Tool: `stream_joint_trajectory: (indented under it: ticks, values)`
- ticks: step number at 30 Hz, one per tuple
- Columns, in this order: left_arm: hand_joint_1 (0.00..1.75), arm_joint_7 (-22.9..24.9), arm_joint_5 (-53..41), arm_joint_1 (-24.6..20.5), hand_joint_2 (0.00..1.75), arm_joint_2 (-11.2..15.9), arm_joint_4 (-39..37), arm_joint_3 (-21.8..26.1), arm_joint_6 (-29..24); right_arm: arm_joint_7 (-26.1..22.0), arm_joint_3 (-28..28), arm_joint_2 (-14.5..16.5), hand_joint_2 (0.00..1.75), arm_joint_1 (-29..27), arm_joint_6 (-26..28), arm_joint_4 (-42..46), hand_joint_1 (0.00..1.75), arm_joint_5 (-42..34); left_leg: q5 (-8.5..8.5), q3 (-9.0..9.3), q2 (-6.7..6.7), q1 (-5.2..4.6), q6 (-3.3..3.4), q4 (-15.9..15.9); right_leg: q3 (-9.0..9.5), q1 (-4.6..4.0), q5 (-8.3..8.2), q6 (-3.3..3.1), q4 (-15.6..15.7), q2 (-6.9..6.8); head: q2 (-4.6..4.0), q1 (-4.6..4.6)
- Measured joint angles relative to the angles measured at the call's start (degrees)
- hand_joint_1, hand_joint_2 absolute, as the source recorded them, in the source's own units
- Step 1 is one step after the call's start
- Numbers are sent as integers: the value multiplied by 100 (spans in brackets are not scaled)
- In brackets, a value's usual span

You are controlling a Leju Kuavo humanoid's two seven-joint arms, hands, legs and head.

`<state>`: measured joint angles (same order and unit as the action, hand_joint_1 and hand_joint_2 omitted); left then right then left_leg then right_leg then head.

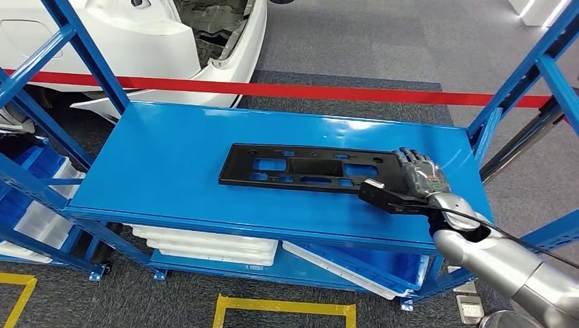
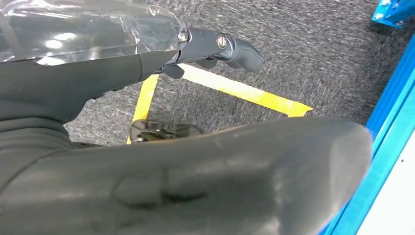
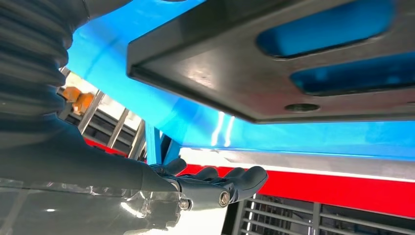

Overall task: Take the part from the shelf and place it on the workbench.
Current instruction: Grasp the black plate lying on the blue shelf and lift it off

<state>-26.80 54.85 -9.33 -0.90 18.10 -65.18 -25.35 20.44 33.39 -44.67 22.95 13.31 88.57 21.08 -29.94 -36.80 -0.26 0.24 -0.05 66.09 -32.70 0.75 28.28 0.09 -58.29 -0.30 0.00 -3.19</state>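
Part: a flat black panel (image 1: pixel 307 169) pierced with rectangular and slotted cut-outs is seen lying lengthwise on the blue top shelf (image 1: pixel 171 157); blue is visible through its openings. In the right wrist view its dark top face and one corner (image 3: pixel 235 73) are shown close up against the blue surface.

Right hand: the right hand (image 1: pixel 416 181) is placed at the part's right end, the dark fingers (image 1: pixel 418 164) extended along that end and the thumb stretched toward the part's front edge. In the right wrist view the fingers (image 3: pixel 230 182) are seen apart and nearly straight, clear of the panel; nothing is gripped and the hand is spread. Whether the panel is touched cannot be told.

Left hand: the left hand (image 2: pixel 195 166) is shown above grey carpet, with one dark finger (image 2: pixel 230 46) extended and the thumb apart from it; nothing is held between them.

Shelf frame: the shelf is carried by blue uprights and diagonal braces (image 1: pixel 519 82).

Lower level: white trays (image 1: pixel 205 242) are stacked beneath the shelf.

Floor: grey carpet is marked with yellow tape lines (image 1: pixel 280 307).

Background: a red barrier strip (image 1: pixel 307 89) is stretched behind the shelf, and a white car body (image 1: pixel 136 41) is parked beyond it.
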Motion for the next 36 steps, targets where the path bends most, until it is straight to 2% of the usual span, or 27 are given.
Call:
stream_joint_trajectory:
  ticks: [1, 2, 6, 7, 8, 10, 11, 12, 13, 15, 16, 17, 19, 21, 22, 23, 25, 26, 27, 28, 30, 32, 33, 36]
  values:
    - [0, 4, -11, -6, 0, 8, 0, 0, 0, -20, 19, 16, 175, 19, 26, -33, 0, -20, 119, 135, -3, 2, 21, -327, -13, -12, 20, 18, -33, 8, 0, 3]
    - [0, 11, -19, -7, 0, 15, 0, 0, 0, -38, 38, 30, 175, 38, 48, -61, 0, -33, 170, 206, -5, -3, 38, -523, -29, -20, 33, 41, -58, 13, 0, 1]
    - [0, 31, -30, -9, 0, 32, 0, 0, -2, -99, 101, 78, 175, 88, 91, -169, 0, -67, 183, 225, -5, 3, 127, -638, -58, -6, 92, 137, -118, 16, 0, -21]
    - [0, 34, -31, -17, 0, 34, 0, 0, -3, -119, 111, 86, 175, 113, 98, -200, 0, -75, 195, 234, -2, 18, 152, -655, -108, 0, 188, 167, -253, 16, 0, -45]
    - [0, 37, -33, -24, 0, 35, 0, 0, -5, -144, 123, 97, 175, 143, 105, -237, 0, -87, 201, 241, 1, 29, 169, -667, -218, 9, 343, 199, -514, 16, 0, -70]
    - [0, 43, -34, -27, 0, 35, 0, 0, -21, -202, 159, 134, 175, 190, 113, -318, 0, -108, 199, 242, 5, 27, 184, -669, -555, 23, 677, 250, -1249, 17, 0, -111]
    - [0, 45, -32, -26, 0, 37, 0, 0, -32, -229, 184, 160, 175, 199, 113, -363, 0, -115, 197, 244, 5, 25, 187, -669, -693, 30, 755, 264, -1530, 17, 0, -117]
    - [0, 47, -30, -25, 0, 39, 0, 0, -45, -255, 209, 187, 175, 206, 113, -406, 0, -118, 195, 248, 4, 24, 189, -668, -740, 36, 717, 266, -1611, 17, 0, -123]
    - [0, 48, -28, -24, 0, 41, 0, 0, -56, -274, 231, 214, 175, 222, 112, -448, 0, -120, 193, 255, 1, 24, 189, -668, -682, 39, 571, 258, -1465, 16, 0, -131]
    - [0, 49, -27, -25, 0, 44, 0, 0, -78, -307, 259, 262, 175, 283, 113, -520, 0, -121, 183, 275, -4, 23, 179, -672, -338, 40, 162, 223, -703, 16, 0, -144]
    - [0, 49, -27, -26, 0, 44, 0, 0, -86, -318, 269, 282, 175, 323, 114, -551, 0, -123, 183, 277, -7, 17, 163, -673, -184, 22, 29, 201, -350, 18, 0, -144]
    - [0, 49, -25, -24, 0, 45, 0, 0, -94, -327, 279, 299, 175, 356, 115, -581, 0, -125, 187, 273, -9, 13, 142, -677, -89, 4, -33, 177, -121, 21, 0, -143]
    - [0, 49, -19, -12, 0, 46, 0, 0, -103, -337, 305, 327, 175, 395, 116, -645, 0, -124, 205, 266, -11, 12, 87, -696, -64, -38, -27, 135, -18, 29, 0, -136]
    - [0, 49, -16, 2, 0, 51, 0, 0, -105, -339, 336, 354, 175, 421, 119, -705, 0, -118, 166, 274, -10, 8, 18, -675, -42, -15, -55, 73, 39, 25, 0, -128]
    - [0, 48, -16, 3, 0, 56, 0, 0, -105, -338, 351, 367, 175, 438, 122, -731, 0, -117, 79, 240, -8, 3, -13, -564, -27, -1, -74, 39, 72, 16, 0, -106]
    - [0, 48, -16, 5, 0, 64, 0, 0, -105, -337, 363, 381, 175, 452, 126, -756, 0, -116, -69, 150, -6, -1, -37, -332, -13, 13, -89, 7, 101, 7, 0, -80]
    - [0, 46, -19, 20, 0, 78, 0, 0, -105, -332, 391, 405, 175, 462, 137, -806, 0, -116, -425, -163, -2, 0, -58, 380, -12, 4, -86, -26, 92, -6, 0, -34]
    - [0, 46, -21, 34, 0, 82, 0, 0, -105, -328, 408, 419, 175, 458, 143, -835, 0, -116, -537, -311, -2, 1, -62, 703, -14, -1, -78, -37, 79, -9, 0, -27]
    - [0, 46, -24, 47, 0, 85, 0, 0, -104, -325, 426, 432, 175, 453, 149, -863, 0, -115, -547, -384, -2, 1, -61, 860, -14, -4, -70, -44, 65, -9, 0, -24]
    - [0, 46, -28, 55, 0, 89, 0, 0, -104, -322, 442, 445, 175, 448, 158, -891, 0, -112, -457, -364, -2, 2, -56, 816, -14, -5, -59, -45, 50, -6, 0, -20]
    - [0, 47, -38, 54, 0, 104, 0, 0, -101, -320, 458, 466, 175, 443, 186, -936, 0, -97, -78, -47, -4, 9, -27, 120, -8, -2, -24, -24, 8, 6, 0, -11]
    - [0, 48, -51, 42, 0, 115, 0, 0, -93, -317, 463, 479, 175, 446, 220, -976, 0, -66, 145, 222, -9, 12, 7, -506, -27, -24, 18, 16, -62, 20, 0, -4]
    - [0, 48, -58, 40, 0, 116, 0, 0, -90, -316, 466, 484, 175, 447, 234, -993, 0, -42, 150, 253, -11, 6, 21, -604, -41, -32, 27, 34, -82, 25, 0, -8]
    - [0, 49, -76, 38, 0, 121, 1, 0, -87, -315, 471, 496, 175, 448, 276, -1032, 0, 55, 161, 250, -9, -11, 73, -617, -45, -25, 18, 85, -70, 29, 0, -22]
